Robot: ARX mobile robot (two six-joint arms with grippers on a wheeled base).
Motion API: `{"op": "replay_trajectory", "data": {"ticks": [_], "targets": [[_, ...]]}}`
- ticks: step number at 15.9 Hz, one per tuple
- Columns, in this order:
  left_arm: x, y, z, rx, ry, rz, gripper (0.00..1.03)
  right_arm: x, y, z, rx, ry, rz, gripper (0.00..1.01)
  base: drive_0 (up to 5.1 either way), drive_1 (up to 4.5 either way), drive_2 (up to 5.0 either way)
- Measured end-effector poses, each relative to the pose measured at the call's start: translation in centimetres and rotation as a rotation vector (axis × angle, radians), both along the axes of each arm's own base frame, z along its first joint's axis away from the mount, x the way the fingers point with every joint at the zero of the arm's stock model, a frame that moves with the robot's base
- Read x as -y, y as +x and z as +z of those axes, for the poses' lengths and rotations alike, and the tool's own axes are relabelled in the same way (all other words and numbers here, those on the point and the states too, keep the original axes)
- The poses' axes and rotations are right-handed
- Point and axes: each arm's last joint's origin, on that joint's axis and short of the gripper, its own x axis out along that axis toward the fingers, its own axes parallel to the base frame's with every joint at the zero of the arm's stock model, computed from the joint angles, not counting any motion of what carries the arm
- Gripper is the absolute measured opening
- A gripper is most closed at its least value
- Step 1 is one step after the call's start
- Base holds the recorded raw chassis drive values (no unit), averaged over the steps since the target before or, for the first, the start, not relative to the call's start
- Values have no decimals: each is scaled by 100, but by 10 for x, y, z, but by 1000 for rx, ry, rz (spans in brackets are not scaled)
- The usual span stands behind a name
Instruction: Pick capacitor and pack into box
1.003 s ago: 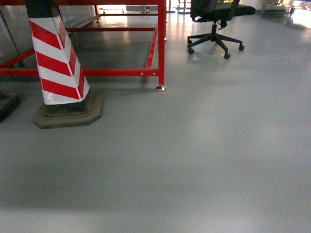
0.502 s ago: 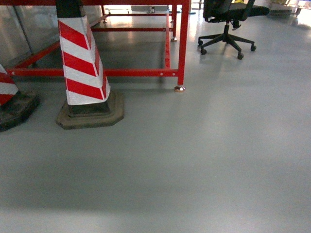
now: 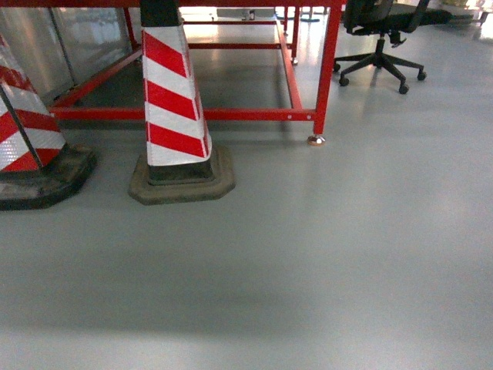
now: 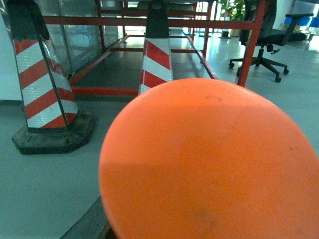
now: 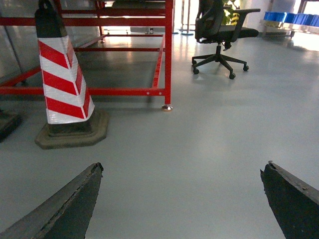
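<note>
1. Looking ahead, I see grey floor [image 3: 308,262] and none of my grippers in the head view; the capacitor and box show in no view.
2. At far left stands a striped cone [image 3: 23,131], partly cut off.
3. Just right of it, a second cone [image 3: 173,100] stands upright on its dark base [image 3: 181,181], in front of a red frame [image 3: 323,69].
4. At far right, behind the frame, an office chair [image 3: 381,46].
5. My left wrist view is mostly filled by an orange dome [image 4: 209,164]; I cannot tell that gripper's state.
6. My right gripper [image 5: 182,199] is spread wide over bare floor, holding nothing.
</note>
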Motion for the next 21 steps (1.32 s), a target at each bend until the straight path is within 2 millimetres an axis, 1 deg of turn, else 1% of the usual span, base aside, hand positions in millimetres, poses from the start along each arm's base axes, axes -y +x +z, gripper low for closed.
{"op": "replay_trajectory", "data": {"ticks": [21], "targets": [[0, 0, 0, 0, 0, 2, 44, 0, 0, 0, 2, 0, 3, 98, -507, 232, 232]]}}
